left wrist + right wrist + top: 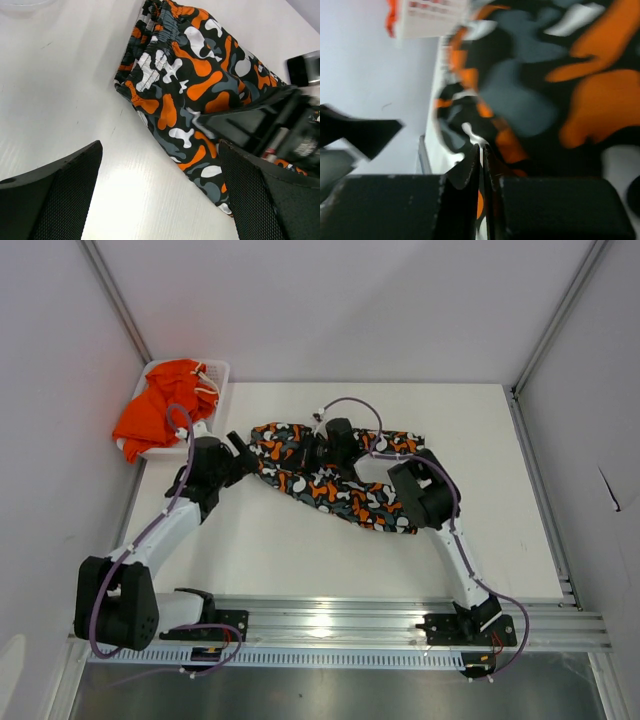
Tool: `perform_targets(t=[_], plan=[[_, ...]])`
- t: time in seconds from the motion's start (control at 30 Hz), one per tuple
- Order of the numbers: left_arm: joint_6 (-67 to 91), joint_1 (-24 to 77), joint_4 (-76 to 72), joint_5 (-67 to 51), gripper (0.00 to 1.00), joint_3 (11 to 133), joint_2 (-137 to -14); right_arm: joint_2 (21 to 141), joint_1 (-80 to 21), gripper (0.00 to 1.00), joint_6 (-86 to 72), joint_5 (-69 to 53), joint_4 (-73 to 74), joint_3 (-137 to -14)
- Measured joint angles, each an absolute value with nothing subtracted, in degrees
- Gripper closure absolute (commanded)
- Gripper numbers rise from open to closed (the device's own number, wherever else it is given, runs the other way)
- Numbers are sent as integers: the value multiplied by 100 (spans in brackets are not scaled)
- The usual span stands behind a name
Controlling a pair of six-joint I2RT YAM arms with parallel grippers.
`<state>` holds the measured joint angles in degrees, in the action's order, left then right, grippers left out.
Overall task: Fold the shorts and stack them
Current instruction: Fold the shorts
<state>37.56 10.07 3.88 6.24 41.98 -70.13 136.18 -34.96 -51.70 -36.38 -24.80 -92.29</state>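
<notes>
**Left wrist view.** The left fingers [60, 190] stand fully apart and hold nothing. Between them show bare surface [65, 90] and the near edge of the patterned shorts [190, 75]. These lie flat, with the gathered elastic waistband at the upper end of the picture. The cloth looks thin, limp and very light, and it will probably drape and crease rather than keep any shape. The waistband is the thickest part, so it is likely the firmest place to take hold.

**Right wrist view.** The right fingers [467, 172] are all but closed, with only a thin slit between them. The blurred patterned shorts [570, 100] fill the picture just beyond the tips. Whether a fold of cloth is caught in the slit cannot be told.

**Top external view.** The patterned shorts [330, 490] lie stretched slantwise across the middle of the surface [260, 560]. The left fingers are just beside the upper left end and the right fingers are over the upper middle. The 2nd pair, the orange shorts [160, 410], sits bunched in the basket [220, 368] at the far left corner and spills over its rim, well apart from the 1st pair. It looks equally soft, and its white drawstring may snag on the mesh. Limp cloth of this kind is best taken at 2 points along 1 edge, since a single pinch would probably let the rest trail.
</notes>
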Motion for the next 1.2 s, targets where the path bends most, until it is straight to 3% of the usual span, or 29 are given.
perform_targets(t=[0.17, 0.57, 0.9, 1.2], plan=[[3756, 943, 392, 582, 1, 4195, -7052, 14293, -3562, 93, -5428, -3605, -2421, -9411], [3752, 943, 395, 576, 1, 4327, -7664, 14226, -3548, 90, -5446, -3498, -2473, -9520], [3741, 773, 222, 408, 1, 4414, -8051, 14488, -3428, 92, -5743, -3518, -2777, -10890], [3704, 663, 30, 217, 1, 4665, -8600, 15242, -3347, 92, -5413, -3011, -1525, -11531]])
